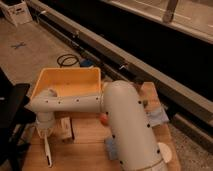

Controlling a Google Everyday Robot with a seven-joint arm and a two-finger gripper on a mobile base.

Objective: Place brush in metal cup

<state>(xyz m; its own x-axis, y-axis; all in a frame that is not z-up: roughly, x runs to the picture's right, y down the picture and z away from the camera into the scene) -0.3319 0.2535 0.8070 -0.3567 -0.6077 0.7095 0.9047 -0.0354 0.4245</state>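
Note:
The white brush (47,149) lies slim and long on the wooden table (85,137) at the front left, reaching from under the gripper toward the table's front edge. My gripper (43,129) is at the end of the white arm (75,103), right over the brush's upper end; its wrist hides the contact. The metal cup does not show; the thick arm covers much of the table's middle and right.
A yellow-orange bin (67,82) stands at the table's back left. A small tan box (66,128) sits just right of the gripper. An orange ball (103,119), blue cloths (161,116) and a white round container (165,153) lie further right. A black chair (11,112) stands at left.

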